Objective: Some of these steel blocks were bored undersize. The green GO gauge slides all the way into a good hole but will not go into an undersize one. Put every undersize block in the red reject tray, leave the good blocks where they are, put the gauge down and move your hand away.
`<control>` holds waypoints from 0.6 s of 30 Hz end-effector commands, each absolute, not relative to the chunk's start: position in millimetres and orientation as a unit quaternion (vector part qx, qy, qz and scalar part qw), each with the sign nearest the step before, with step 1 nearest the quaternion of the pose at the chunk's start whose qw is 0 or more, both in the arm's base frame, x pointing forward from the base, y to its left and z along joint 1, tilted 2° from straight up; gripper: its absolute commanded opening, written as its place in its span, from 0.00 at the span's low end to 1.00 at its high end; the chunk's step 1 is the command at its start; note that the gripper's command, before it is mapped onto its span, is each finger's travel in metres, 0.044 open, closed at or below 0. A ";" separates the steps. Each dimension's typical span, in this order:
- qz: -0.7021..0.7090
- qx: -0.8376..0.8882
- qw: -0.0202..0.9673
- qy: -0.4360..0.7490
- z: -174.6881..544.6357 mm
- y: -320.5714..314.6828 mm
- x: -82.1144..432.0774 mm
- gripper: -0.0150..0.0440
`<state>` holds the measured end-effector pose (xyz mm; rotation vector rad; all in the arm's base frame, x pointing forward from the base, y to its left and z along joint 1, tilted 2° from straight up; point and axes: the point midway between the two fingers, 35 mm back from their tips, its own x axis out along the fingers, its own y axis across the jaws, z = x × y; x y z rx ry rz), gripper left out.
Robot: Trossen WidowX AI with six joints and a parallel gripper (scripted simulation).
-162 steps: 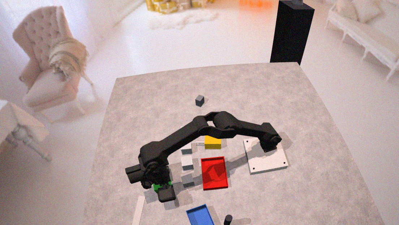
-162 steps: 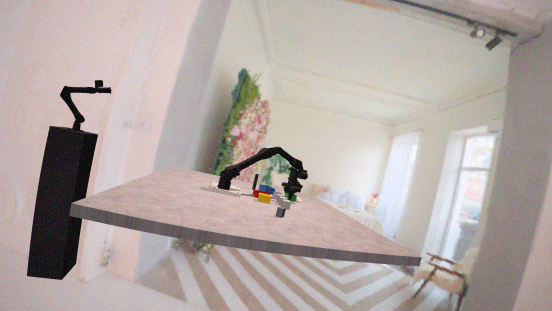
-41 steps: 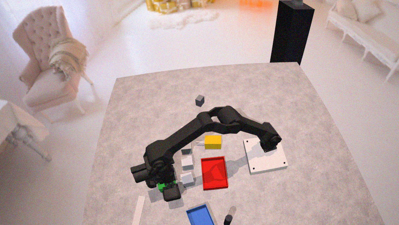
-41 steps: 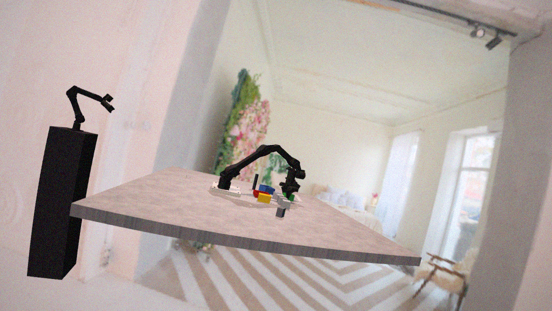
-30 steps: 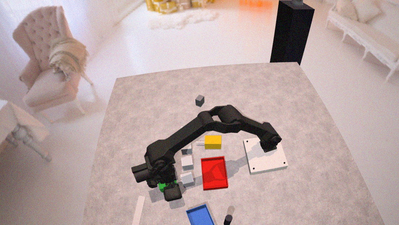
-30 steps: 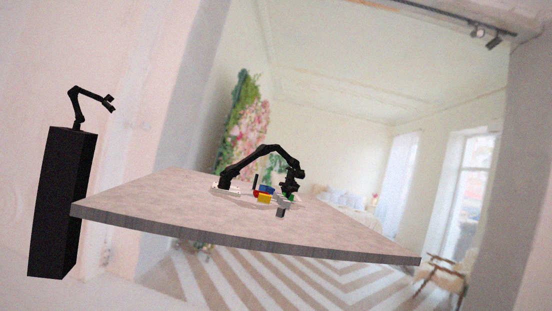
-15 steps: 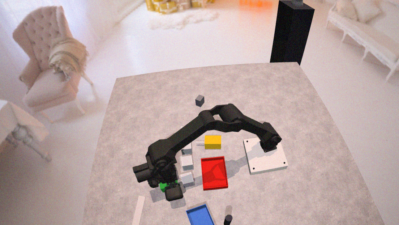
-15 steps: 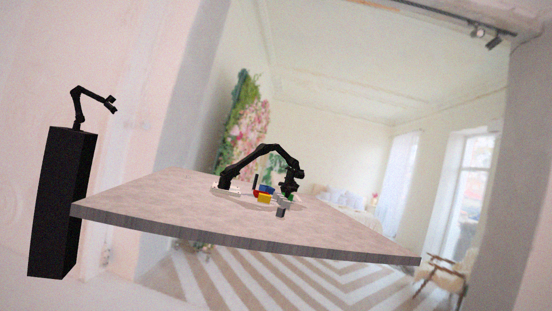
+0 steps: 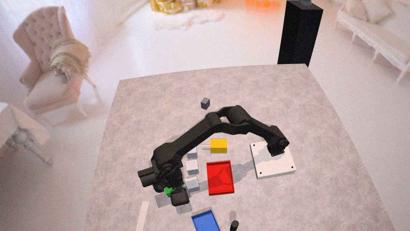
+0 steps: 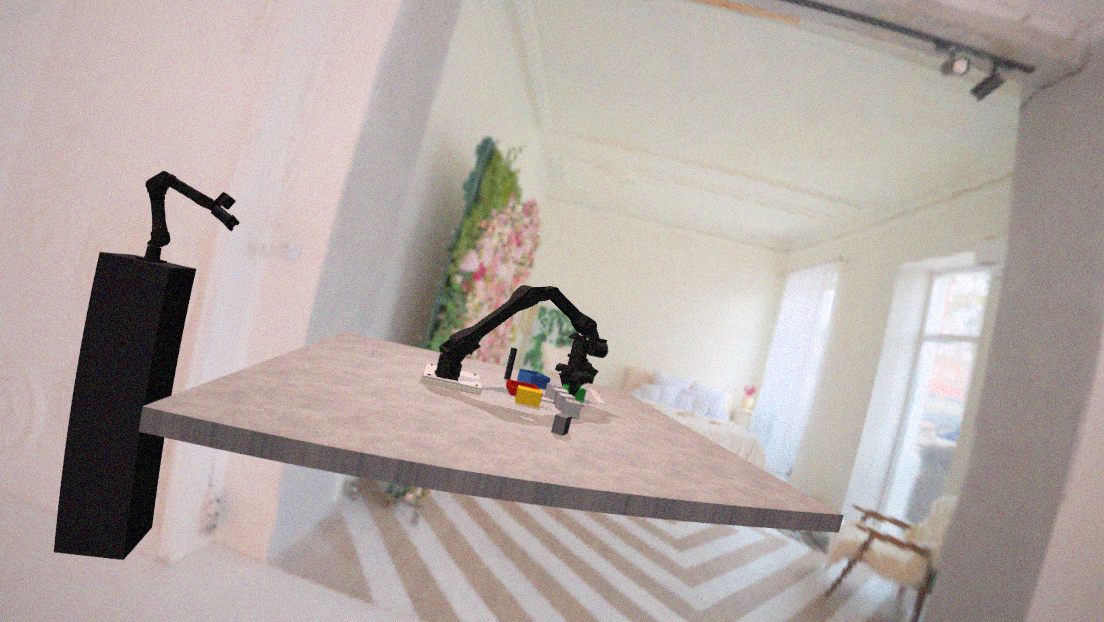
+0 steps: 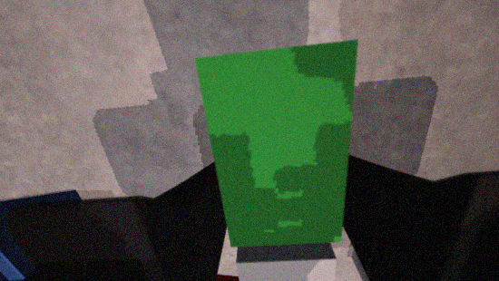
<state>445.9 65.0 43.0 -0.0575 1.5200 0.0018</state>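
The gripper [image 9: 178, 189] [image 10: 573, 386] [image 11: 274, 158] has its jaws closed on the green GO gauge [image 9: 169, 191] [image 10: 580, 394] [image 11: 277, 109], towards the desk's left edge in the top view. The gauge's handle stands right up against the near steel block [image 9: 192, 183] [image 11: 286, 270]; no pin shows between them in the wrist view, so it is probably in the bore, though whether fully seated I cannot tell. Two more blocks, the middle steel block [image 9: 192, 166] and the far steel block [image 9: 191, 152], stand in line towards the desk's far edge. The red reject tray [image 9: 220, 178] [image 10: 512, 387], between that row and the white base plate, holds no block, so no rejection shows as done. Left to do, as I judge it: finish this check, gauge any untested blocks, move undersize ones to the tray, set the gauge down and withdraw.
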 end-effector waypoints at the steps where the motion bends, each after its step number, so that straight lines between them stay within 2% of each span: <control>1: -0.001 -0.024 0.729 0.684 47.9 65.1 446.1 0.25; 18: -0.001 -0.024 0.729 0.684 47.1 64.9 440.9 0.25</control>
